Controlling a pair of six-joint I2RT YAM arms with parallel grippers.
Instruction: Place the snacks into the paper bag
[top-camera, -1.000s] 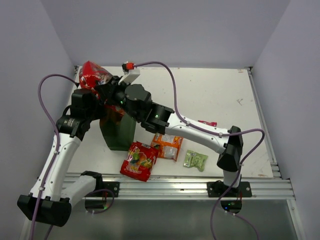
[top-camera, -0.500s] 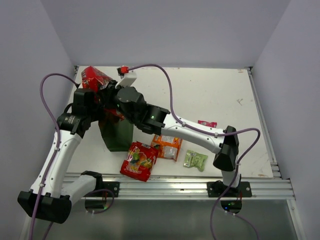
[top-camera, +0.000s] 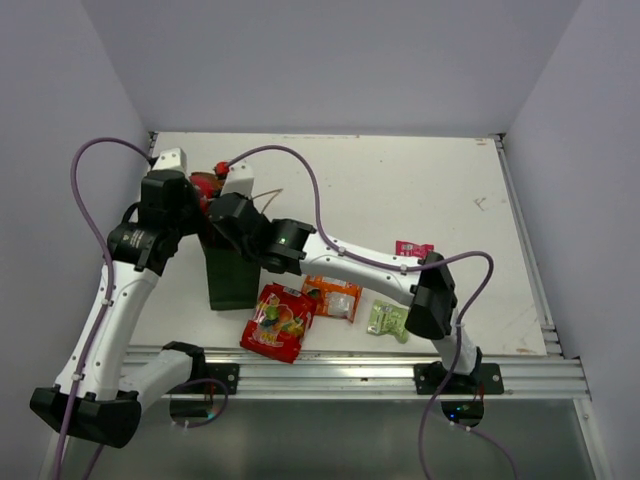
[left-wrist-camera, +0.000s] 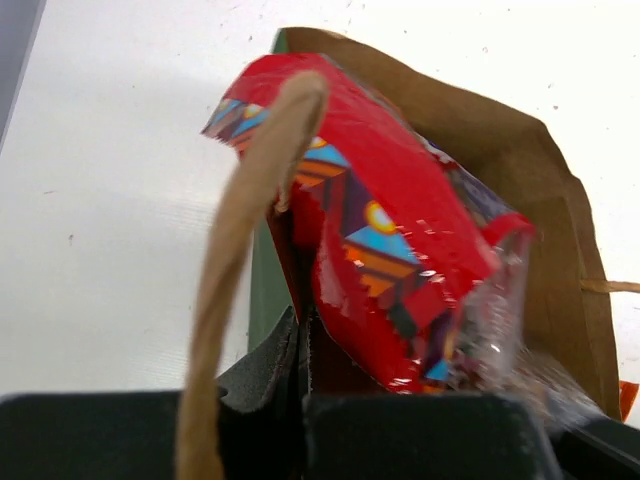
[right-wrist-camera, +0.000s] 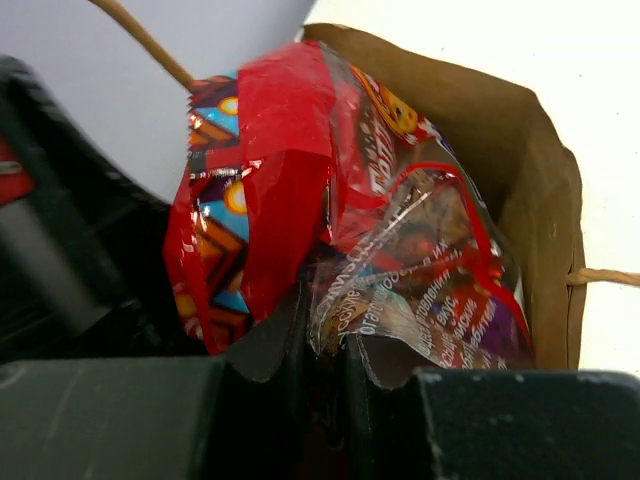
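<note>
A large red snack packet (left-wrist-camera: 390, 210) stands in the mouth of the dark green paper bag (top-camera: 232, 285), whose brown inside (left-wrist-camera: 560, 230) shows behind it. My left gripper (left-wrist-camera: 305, 345) is shut on the bag's rim, with the bag's loop handle (left-wrist-camera: 240, 230) hanging in front. My right gripper (right-wrist-camera: 325, 330) is shut on the packet (right-wrist-camera: 400, 230) at its crinkly clear edge. From above, both wrists crowd over the bag and only a bit of red packet (top-camera: 205, 185) shows. A second red packet (top-camera: 278, 320), an orange-white one (top-camera: 335, 295), a pale green one (top-camera: 388, 320) and a pink one (top-camera: 413, 248) lie on the table.
The right arm (top-camera: 350, 262) stretches across the table from its base at the near right, passing just above the loose packets. The bag stands near the table's left edge, close to the side wall. Purple cables loop over both arms.
My right gripper has come down with the red packet, from high above the bag into its mouth. The loose packets on the table have not moved.
</note>
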